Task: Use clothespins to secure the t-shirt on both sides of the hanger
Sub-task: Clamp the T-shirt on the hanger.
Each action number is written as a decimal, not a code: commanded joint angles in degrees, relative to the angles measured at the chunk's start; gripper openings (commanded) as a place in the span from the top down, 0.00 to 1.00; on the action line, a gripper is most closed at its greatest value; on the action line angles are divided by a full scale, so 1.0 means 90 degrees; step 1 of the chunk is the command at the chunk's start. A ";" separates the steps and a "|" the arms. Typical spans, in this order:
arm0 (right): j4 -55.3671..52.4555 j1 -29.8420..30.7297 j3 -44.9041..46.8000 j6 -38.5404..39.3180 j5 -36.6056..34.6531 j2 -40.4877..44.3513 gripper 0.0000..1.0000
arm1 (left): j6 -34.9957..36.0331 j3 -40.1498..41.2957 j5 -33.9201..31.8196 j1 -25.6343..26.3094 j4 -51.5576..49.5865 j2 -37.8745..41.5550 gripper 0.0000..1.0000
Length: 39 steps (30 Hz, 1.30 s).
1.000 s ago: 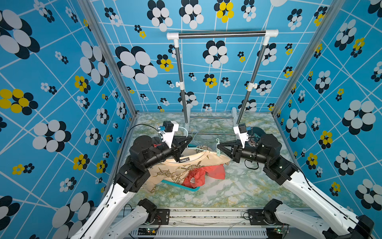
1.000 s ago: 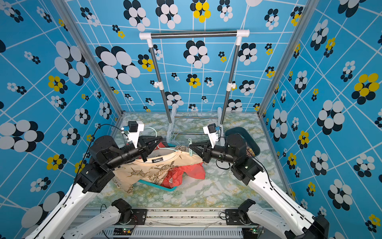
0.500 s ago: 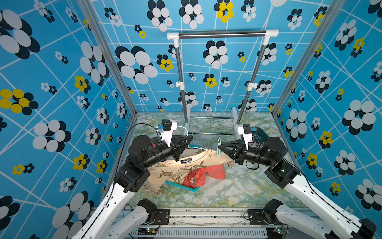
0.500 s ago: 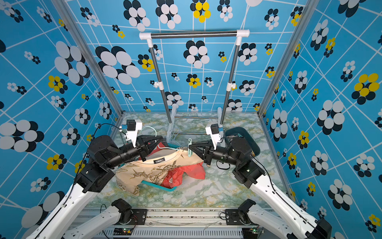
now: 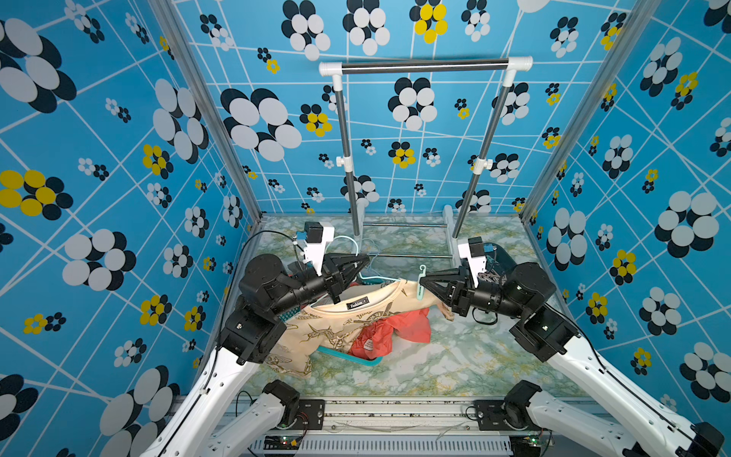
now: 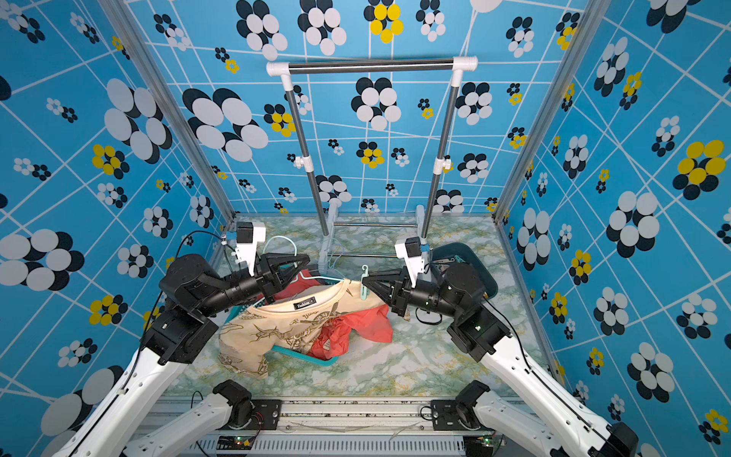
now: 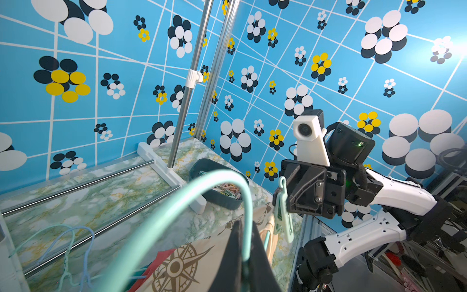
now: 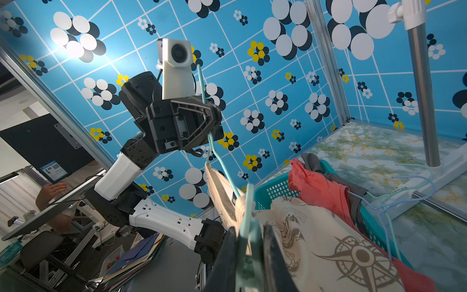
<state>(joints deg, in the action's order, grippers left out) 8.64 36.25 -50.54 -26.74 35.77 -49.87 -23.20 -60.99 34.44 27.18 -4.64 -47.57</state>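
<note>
- A teal basket sits nearest on the tabletop. It holds a red shirt and some grey cloth.
- The cream t-shirt is lifted above the basket. Its lower part trails over the near left rim onto the tabletop.
- The right fingers are pinched narrow on a mint clothespin, which stands roughly upright between their tips.
- The clothespin's lower end meets the t-shirt's shoulder on the right arm's side. I cannot tell whether it bites the cloth.
- The left fingers are closed tight on the neck of the mint hanger. The hook arches above them, and the hanger runs down into the t-shirt's collar.
- Spare hangers lie flat on the tabletop beyond the basket, beside the rack's foot.
- A dark bin stands behind the right arm, near the far right corner. It has a heap of pastel clothespins inside.
- The rack stands farthest back, with its top bar bare.
</note>
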 commanded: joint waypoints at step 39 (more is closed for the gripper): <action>0.0642 0.0035 0.0359 -0.0457 0.0338 -0.0137 1.00 | -0.1288 0.0123 0.0484 -0.0719 0.1547 0.0071 1.00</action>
<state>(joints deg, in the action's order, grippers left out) 14.15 36.25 -49.10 -29.43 38.15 -51.35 -31.51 -59.99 39.46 21.63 1.76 -47.44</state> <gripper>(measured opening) 0.155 0.072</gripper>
